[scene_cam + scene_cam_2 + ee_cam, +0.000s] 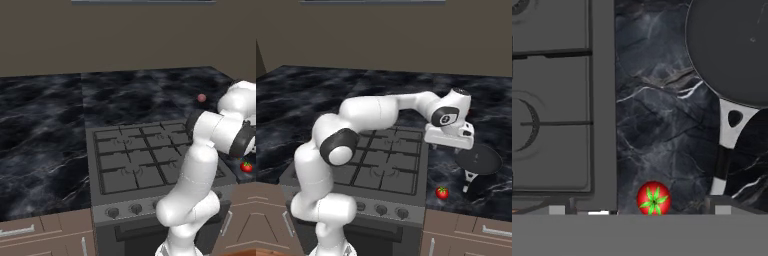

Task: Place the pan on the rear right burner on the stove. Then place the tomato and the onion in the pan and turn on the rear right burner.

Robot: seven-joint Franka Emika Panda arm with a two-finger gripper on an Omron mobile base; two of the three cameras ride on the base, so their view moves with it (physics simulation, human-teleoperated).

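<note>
Nearest, the tomato (pixel 442 192) sits on the tabletop (pixel 491 125) beside the stove (pixel 387 165); the pan (pixel 479 159) lies at its two o'clock. Jaws spread wide, empty, above. Risk: the handle (pixel 722 170) slipping, tilting the pan.

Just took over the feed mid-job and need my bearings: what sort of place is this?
A kitchen, rendered rather than real. A gas stove with black grates and front knobs sits in a dark marble counter over wooden cabinets. A frying pan and a tomato lie on the counter right of the stove.
</note>
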